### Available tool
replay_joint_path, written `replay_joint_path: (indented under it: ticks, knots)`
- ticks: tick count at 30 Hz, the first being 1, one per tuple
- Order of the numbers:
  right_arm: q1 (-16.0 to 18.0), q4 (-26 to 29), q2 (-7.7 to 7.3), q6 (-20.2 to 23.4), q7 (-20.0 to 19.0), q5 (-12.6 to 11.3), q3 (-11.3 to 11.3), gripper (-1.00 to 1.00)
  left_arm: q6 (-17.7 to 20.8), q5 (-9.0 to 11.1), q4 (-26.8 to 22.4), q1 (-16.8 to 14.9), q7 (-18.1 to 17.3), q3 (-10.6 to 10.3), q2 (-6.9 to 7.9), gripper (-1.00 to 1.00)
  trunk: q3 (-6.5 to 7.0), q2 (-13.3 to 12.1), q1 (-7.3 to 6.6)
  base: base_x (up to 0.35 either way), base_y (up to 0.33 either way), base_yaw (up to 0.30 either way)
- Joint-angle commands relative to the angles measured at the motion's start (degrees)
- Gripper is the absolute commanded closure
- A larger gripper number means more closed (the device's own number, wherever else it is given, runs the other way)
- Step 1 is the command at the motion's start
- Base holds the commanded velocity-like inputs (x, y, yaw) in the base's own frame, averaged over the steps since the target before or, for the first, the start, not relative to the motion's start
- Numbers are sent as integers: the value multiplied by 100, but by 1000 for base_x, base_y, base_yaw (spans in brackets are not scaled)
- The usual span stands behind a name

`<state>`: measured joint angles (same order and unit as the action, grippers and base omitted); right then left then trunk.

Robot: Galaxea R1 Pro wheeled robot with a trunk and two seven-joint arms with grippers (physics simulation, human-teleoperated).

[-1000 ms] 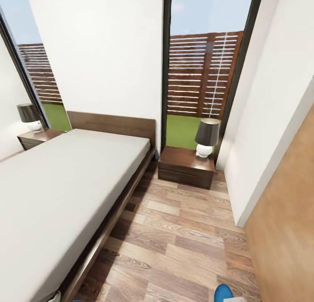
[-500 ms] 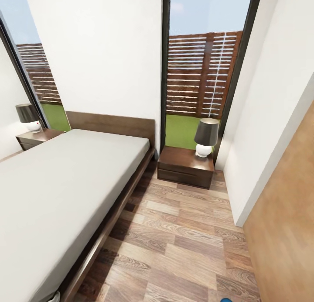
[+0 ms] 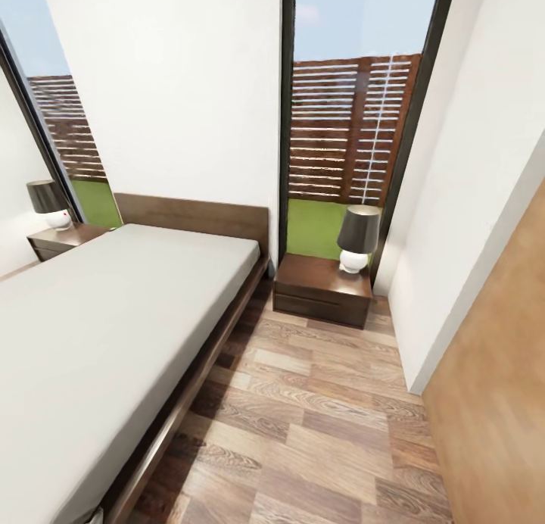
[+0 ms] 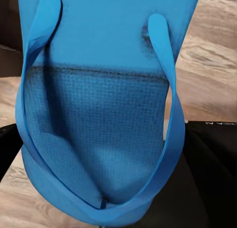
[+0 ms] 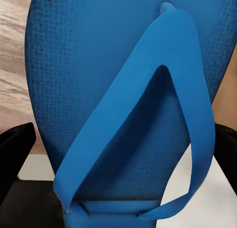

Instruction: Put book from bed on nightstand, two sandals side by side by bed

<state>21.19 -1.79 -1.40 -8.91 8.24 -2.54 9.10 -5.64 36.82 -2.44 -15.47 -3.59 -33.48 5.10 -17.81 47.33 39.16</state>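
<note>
Sandals (image 4: 98, 114) (image 5: 128, 99) fill wrist views | finger grip: cannot tell | bed (image 3: 113, 319) left | nightstand (image 3: 322, 289) ahead

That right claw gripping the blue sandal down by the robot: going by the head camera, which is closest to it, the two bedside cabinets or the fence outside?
Judged from the right gripper, shut on its sandal:
1. Right nightstand, ahead across the floor.
2. Left nightstand, on the bed's far side.
3. Fence, outside the window.
</note>
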Motion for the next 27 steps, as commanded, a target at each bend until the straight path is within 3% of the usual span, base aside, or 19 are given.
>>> replay_joint_path:
  ticks: [1,19,27]
  knots:
    - [8,-20,5,-32,11,-27,44,100,-18,51,5,-3,-21,-49,1,100,-7,5,2,165,0,0]
    - [-1,-22,96,-41,3,-19,42,100,-66,44,-1,0,-18,-243,-9,100,-7,5,2,288,0,-2]
    - [-1,-16,112,-41,0,-19,40,100,-69,44,-2,0,-18,-269,-9,100,-19,5,2,284,-55,-175]
